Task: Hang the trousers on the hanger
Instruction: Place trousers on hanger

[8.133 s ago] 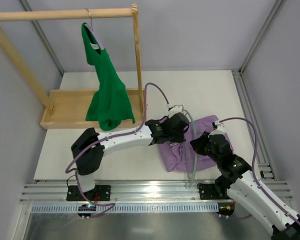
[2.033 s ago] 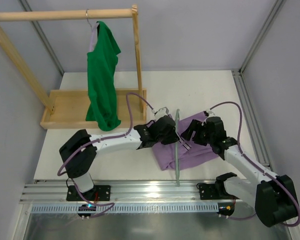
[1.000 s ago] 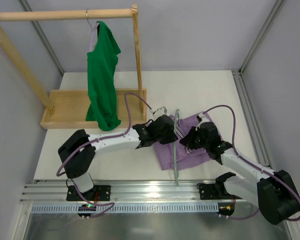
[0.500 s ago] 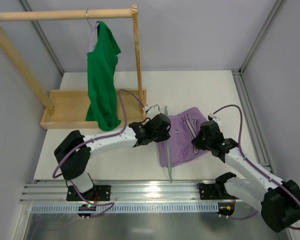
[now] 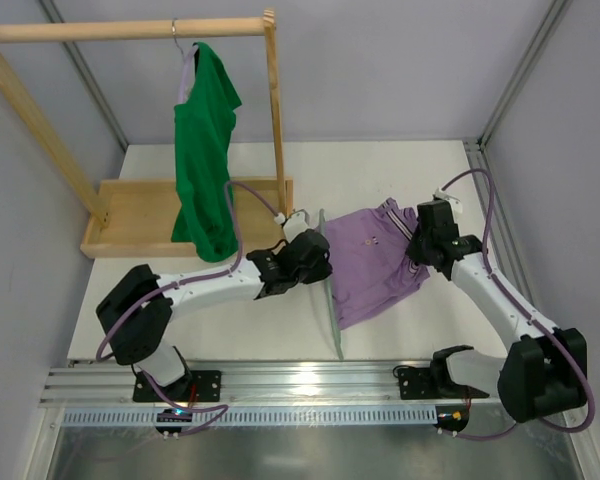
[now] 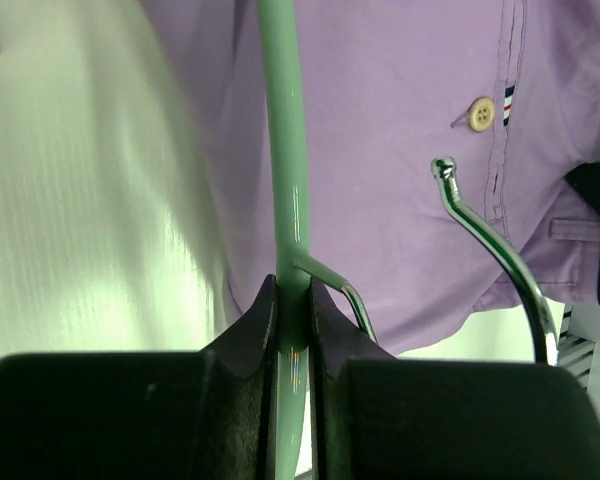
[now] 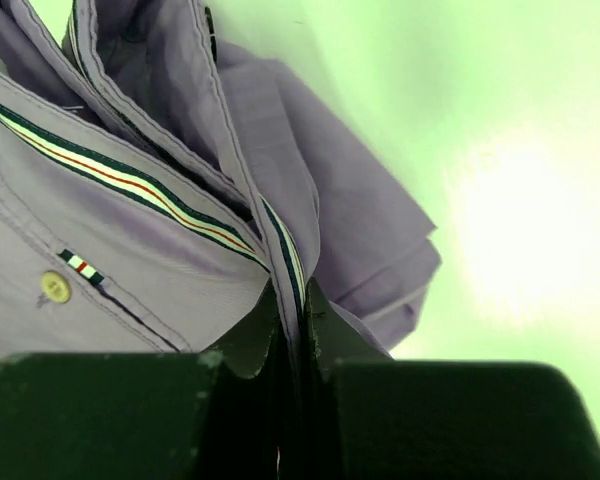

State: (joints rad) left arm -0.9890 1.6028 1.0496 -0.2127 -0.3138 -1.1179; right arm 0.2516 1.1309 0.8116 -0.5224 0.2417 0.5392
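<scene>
One pair of trousers (image 5: 375, 268) is laid out on the table (image 5: 400, 180), right of centre. It is flatter and wider than a second ago, when it was bunched between the arms. Its striped waistband (image 7: 170, 205) is pinched at the right edge by the right tool (image 7: 292, 345), whose jaws are pressed together on the fabric. That tool has been drawn back and to the right, and the cloth has been stretched with it.

The hanger (image 5: 329, 295) is held on edge at the left border of the trousers, its bar clamped between the closed jaws of the left tool (image 6: 293, 315). It has been carried leftward from over the middle of the cloth. In the left wrist view, purple fabric is seen on both sides of the bar near the top, but whether the cloth is threaded through the loop cannot be told. The move is judged a tensioning step, with draping over the bar not yet achieved.

Further off, a green top (image 5: 205, 150) is hung on the rack (image 5: 120, 28).
</scene>
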